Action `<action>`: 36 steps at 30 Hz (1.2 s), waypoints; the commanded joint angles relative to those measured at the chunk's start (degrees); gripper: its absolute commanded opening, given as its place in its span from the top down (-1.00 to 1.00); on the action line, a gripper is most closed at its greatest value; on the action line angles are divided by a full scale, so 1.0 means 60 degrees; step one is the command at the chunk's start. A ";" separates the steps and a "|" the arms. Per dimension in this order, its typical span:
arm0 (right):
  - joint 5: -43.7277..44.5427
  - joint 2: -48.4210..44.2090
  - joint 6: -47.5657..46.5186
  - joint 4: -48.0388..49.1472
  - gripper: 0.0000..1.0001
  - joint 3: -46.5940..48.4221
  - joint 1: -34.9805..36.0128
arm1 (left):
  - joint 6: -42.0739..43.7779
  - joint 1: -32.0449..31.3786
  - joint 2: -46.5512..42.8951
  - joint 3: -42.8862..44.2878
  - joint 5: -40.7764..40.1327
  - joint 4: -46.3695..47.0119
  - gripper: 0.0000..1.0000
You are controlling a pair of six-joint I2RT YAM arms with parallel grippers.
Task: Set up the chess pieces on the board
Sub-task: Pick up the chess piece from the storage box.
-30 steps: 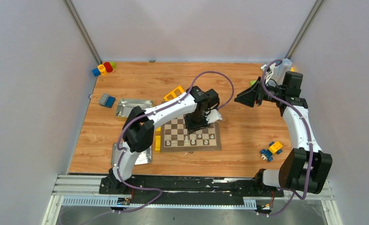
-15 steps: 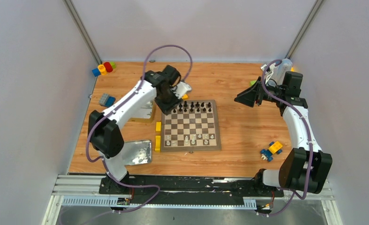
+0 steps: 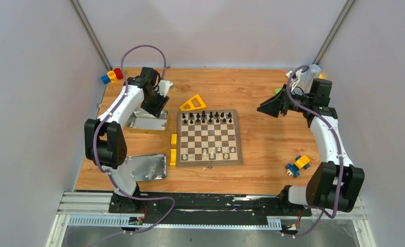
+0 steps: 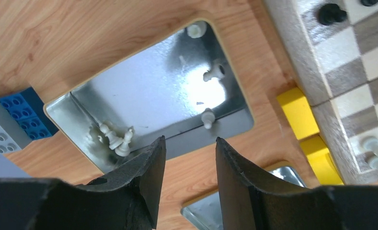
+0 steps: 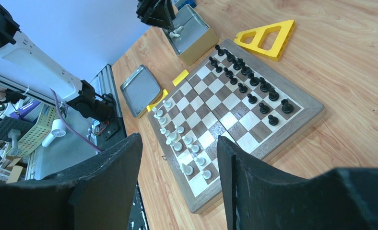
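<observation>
left end effector (image 4: 189, 146) open, empty, over tin (image 4: 144, 88) | right end effector (image 5: 180, 146) open, idle | risk: pale pieces (image 4: 117, 140) huddled at tin's 7 o'clock corner, pinch may catch two

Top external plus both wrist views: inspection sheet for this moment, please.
Surface: wood-grain table.
Job's things: board with black pieces on the far rows and white pieces on the near rows; loose white pieces lie in the open tin.
Clutter: yellow triangle, yellow blocks beside the board, toy car, coloured blocks at the far-left corner, blue-grey brick, second tin.
Grippers: left gripper open, empty, above the tin; right gripper open, empty, raised.
Cables: purple cable loops above the left arm; another runs along the right arm.
Surroundings: grey walls; metal rail at the near edge.
</observation>
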 commanded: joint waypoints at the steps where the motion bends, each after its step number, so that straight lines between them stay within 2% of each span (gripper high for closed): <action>1: -0.0013 0.0080 -0.0293 0.0003 -0.18 0.0003 -0.0037 | 0.0154 0.0480 0.0163 -0.0510 0.0220 0.1305 0.01; 14: -0.0102 0.0261 -0.0314 -0.0014 -0.19 0.0001 -0.0037 | 0.0948 0.1114 0.1181 -0.1709 -0.0086 0.1397 0.08; 24: -0.0075 0.0455 -0.0346 -0.0057 -0.19 0.0065 -0.0035 | 0.1072 0.1184 -0.0172 -0.3328 0.0474 0.0949 0.11; 32: 0.0033 0.0859 -0.0572 -0.0293 -0.20 0.0237 -0.0037 | 0.1309 0.1364 -0.0658 -0.3165 -0.0829 0.0821 0.07; 36: 0.0046 0.1133 -0.0658 -0.0406 -0.20 0.0333 -0.0035 | 0.1181 0.1450 -0.0305 -0.2460 -0.0089 0.0586 0.04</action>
